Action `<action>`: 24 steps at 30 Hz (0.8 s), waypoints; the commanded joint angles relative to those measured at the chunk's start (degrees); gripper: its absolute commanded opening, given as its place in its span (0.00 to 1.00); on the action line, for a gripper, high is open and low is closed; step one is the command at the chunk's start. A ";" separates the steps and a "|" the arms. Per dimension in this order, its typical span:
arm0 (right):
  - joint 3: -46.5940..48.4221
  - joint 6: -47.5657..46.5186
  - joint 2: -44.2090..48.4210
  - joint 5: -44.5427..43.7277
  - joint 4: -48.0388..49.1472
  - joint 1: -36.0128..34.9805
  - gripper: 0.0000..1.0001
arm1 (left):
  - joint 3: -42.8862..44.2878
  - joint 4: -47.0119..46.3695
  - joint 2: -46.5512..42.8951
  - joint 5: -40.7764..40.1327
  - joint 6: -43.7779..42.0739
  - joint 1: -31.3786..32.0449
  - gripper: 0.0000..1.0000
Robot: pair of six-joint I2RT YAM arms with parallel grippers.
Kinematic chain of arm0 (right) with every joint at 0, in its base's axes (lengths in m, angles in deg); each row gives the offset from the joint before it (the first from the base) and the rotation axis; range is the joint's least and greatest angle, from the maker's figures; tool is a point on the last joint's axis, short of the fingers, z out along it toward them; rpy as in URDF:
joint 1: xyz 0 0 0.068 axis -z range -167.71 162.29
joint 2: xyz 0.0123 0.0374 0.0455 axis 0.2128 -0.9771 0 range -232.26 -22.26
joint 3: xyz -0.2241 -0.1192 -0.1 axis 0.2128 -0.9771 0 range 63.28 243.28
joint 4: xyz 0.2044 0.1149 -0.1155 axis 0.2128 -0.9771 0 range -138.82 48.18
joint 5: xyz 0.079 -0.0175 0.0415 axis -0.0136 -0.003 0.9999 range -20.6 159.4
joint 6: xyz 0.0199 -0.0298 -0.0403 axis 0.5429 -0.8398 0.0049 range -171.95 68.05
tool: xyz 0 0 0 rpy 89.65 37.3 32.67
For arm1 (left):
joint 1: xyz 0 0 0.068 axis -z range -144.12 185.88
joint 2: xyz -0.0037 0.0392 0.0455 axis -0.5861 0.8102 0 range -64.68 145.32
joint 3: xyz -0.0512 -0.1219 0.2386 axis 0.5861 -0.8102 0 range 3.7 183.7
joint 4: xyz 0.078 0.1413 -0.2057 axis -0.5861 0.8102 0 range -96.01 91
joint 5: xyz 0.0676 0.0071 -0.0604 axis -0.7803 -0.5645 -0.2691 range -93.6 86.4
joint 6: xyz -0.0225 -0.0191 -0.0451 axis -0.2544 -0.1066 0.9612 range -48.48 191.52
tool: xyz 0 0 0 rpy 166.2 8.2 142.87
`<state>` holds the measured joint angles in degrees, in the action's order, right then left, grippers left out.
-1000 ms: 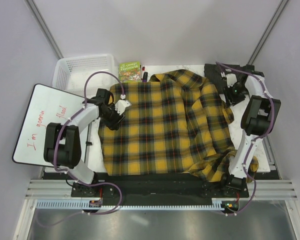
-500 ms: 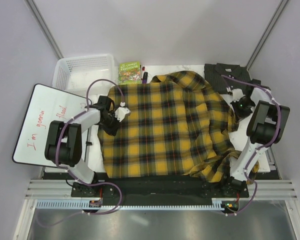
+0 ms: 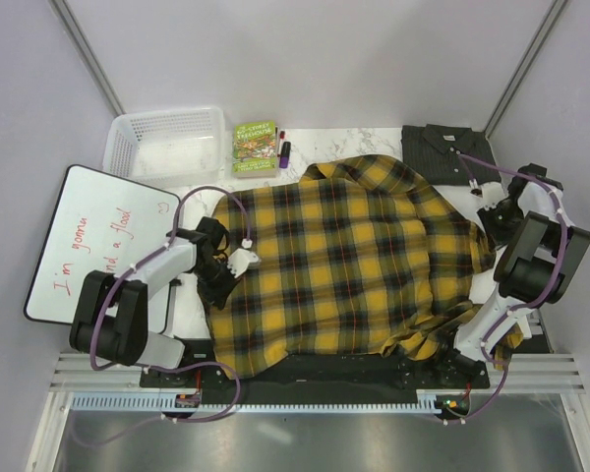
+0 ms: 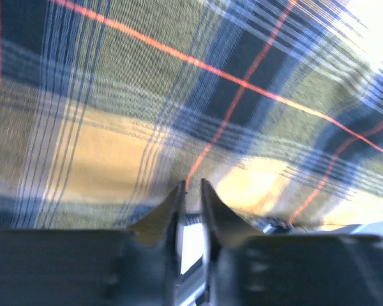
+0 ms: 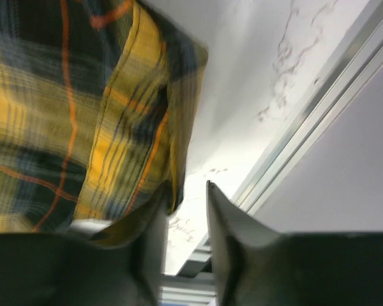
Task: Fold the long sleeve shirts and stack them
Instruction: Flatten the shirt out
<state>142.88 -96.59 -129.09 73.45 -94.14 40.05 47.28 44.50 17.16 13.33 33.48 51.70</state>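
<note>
Treat the plaid shirt point(image 3: 344, 261), spread over the surface point(image 3: 354, 138) near the folded grey shirt point(image 3: 442, 149), as light, limp and quick to sag, holding it by one side edge, with left claw point(image 4: 191, 185) pinched narrow on cloth there and right claw open, the cloth let go beside it.

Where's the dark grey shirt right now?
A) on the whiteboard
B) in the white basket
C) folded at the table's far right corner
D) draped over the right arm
C: the dark grey shirt lies folded flat at the far right corner of the table, just beyond the spread plaid shirt.
</note>
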 commanded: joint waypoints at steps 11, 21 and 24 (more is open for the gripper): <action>28.50 7.54 -1.88 19.67 -10.97 -8.58 0.61 | 25.92 -7.96 1.20 7.59 3.67 -6.05 0.74; 37.21 20.56 -13.49 17.22 5.11 -23.89 0.56 | 36.93 -10.24 13.77 13.65 8.59 -11.06 0.86; 38.44 23.36 -17.35 14.85 10.55 -25.92 0.56 | 38.60 -11.12 16.33 14.10 8.86 -12.73 0.86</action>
<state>178.24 -79.44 -142.77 90.24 -91.97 15.47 81.90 36.34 31.26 24.13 39.27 40.83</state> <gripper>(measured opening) 0.558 0.861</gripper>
